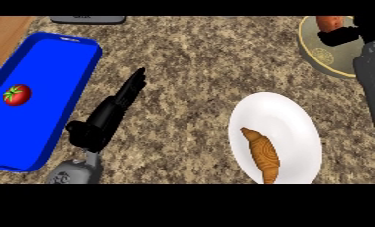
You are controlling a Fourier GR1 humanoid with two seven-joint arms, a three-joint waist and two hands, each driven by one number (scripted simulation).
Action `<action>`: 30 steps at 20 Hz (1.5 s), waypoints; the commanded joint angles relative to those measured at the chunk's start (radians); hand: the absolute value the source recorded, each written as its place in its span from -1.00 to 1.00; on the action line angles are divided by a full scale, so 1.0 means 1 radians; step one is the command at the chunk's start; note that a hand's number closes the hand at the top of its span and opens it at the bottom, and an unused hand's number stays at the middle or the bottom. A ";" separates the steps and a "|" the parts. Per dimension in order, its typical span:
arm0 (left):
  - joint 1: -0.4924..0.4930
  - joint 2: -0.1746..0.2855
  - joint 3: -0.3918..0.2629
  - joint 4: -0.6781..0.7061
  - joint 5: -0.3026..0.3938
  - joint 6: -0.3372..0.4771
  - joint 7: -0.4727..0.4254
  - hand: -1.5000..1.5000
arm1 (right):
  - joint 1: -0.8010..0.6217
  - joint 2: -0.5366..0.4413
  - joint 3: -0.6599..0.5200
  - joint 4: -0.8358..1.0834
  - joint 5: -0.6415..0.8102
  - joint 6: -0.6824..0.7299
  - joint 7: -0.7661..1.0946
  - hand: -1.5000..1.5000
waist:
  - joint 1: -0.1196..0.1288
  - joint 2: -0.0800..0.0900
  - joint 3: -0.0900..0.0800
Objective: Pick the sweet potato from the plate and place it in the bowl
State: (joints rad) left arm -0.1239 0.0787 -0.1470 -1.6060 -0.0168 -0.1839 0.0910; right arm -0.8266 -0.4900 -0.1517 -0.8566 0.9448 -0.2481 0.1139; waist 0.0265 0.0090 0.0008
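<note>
Nearest, at the lower left, the grey left forearm (pixel 73 171) is coming in from the near edge, and its left hand (pixel 110 114) is resting over the worktop (pixel 198 62) with fingers straight and close together, pointing far and slightly right and holding nothing. Just right of it the white plate (pixel 293 117) is lying near the front, carrying only a brown ridged pastry (pixel 262 154) along its near left side; no sweet potato is sitting on it. To the left a blue tray (pixel 44 62) is running from near to far, with a tomato (pixel 16 95) lying at its left side. Farther off, at the far right, the olive bowl (pixel 330 70) is standing close beyond the plate, and the black right hand (pixel 341 36), reaching in from the right forearm (pixel 365 67) at the right edge, is hanging over it. That hand is looking closed around the orange-red sweet potato (pixel 330 22), which is sitting above the far left part of the bowl; whether it is touching the bowl I cannot tell. The placing is looking almost done, with only the release left. The danger is in letting go this close to the rim: the potato might be landing on the edge and rolling out onto the worktop, or the fingers, in opening, might be catching the rim and nudging the bowl. A grey object (pixel 88 19) is lying at the far left edge.
</note>
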 commanded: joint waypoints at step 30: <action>-0.024 0.003 0.006 0.006 -0.013 -0.021 0.002 0.00 | -0.125 -0.317 -0.503 0.647 -0.419 0.130 -0.407 -1.00 | 0.012 0.008 0.003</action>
State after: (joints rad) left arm -0.1608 0.0638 -0.1458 -1.5763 -0.0343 -0.1906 0.0806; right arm -0.9865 -0.7497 -0.5855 -0.2310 0.5915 -0.1477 -0.2634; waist 0.0460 0.0214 0.0041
